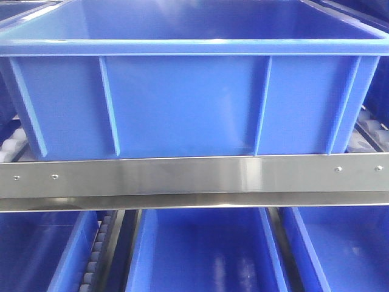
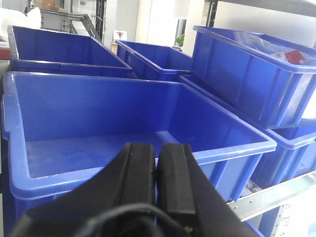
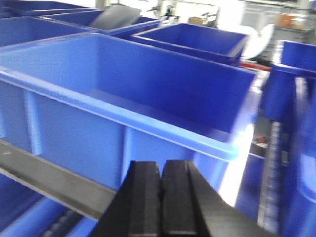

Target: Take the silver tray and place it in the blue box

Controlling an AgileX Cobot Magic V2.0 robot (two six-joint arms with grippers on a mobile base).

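Your left end effector (image 2: 157, 170) is fully closed: the 2 black fingers (image 2: 138, 173) press together with only a thin seam between them, nothing gripped. It sits at the bottom centre of the left wrist frame, poised above the near rim of the blue box (image 2: 133, 148) and aimed into its open interior, not touching it.

Your right end effector (image 3: 160, 190) is in the same state: both fingers (image 3: 144, 197) flat against each other, holding nothing. It's at the bottom centre of the right wrist frame, outside the blue box (image 3: 123, 98), level with the near side wall and below the rim lip.

Blue box (image 1: 182, 103) fills the upper 2/3 of the front frame, resting on rollers behind a steel rail (image 1: 194, 176) that runs across the whole width. What you can see of its floor in the wrist views is bare blue plastic.

Silver tray: I can't find it in any of the 3 views.

Around it: more blue crates (image 2: 59, 47) behind in the upper left of the left wrist frame, a stacked crate (image 2: 252, 74) at upper right, 3 lower crates (image 1: 206, 249) under the rail in the front frame.
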